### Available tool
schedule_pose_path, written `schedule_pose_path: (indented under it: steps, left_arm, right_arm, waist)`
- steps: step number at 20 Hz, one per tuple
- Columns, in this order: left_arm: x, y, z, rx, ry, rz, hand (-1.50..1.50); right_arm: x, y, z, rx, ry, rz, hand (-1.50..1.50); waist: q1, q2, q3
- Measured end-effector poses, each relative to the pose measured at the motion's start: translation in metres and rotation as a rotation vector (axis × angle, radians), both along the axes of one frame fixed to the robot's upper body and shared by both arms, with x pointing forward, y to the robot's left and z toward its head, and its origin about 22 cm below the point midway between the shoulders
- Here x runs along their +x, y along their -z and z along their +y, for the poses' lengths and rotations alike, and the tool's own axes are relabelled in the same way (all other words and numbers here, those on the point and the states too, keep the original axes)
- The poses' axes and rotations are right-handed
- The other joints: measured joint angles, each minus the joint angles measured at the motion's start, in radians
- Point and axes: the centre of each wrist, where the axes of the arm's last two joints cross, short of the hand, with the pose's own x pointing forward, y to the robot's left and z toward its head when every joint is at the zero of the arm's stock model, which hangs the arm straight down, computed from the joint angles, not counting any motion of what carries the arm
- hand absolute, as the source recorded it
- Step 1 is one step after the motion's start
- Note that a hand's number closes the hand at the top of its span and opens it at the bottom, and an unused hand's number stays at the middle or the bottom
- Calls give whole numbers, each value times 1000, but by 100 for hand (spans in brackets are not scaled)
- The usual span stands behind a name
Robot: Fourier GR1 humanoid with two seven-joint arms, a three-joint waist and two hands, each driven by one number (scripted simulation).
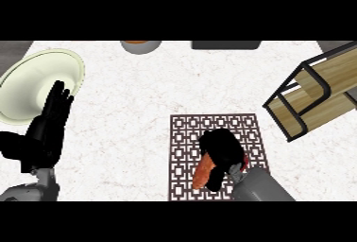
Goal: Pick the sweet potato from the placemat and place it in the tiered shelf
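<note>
An orange sweet potato (203, 174) lies on the patterned brown placemat (185, 127) at the lower middle of the counter. My right hand (223, 149) covers its upper end, fingers curled down around it. The tiered shelf (317, 92), wood boards in a black frame, stands tilted at the right edge, apart from the mat. My left hand (47, 127) rests open at the left, fingers pointing up, in front of the pale plate.
A large pale green plate (35, 78) sits at the far left. A grey bowl (141, 46) with something orange inside and a dark block (226, 45) stand at the counter's back edge.
</note>
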Motion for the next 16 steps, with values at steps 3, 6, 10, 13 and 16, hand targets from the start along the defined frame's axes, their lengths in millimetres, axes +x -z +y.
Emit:
schedule_pose_path:
  steps: [3,6,10,13,16]
  left_arm:
    - [-2,-3,2,-3,-22,2,0]
    - [-8,-2,9,-2,-44,5,0]
    - [-9,-3,11,-1,-51,1,0]
    - [-11,-2,12,-1,-42,4,0]
    - [-15,-4,15,6,-40,5,0]
  right_arm:
    - [-9,4,-68,1,-3,-18,150]
    - [-23,4,-145,-6,1,-23,150]
    - [-49,-12,-220,81,-2,-11,150]
    - [-68,-31,-262,157,-2,-8,150]
    - [-79,-56,-279,282,20,-50,150]
  waist:
    - [-21,-3,3]
    - [-41,-4,4]
    - [-49,-1,3]
    - [-45,0,3]
    - [-47,-2,2]
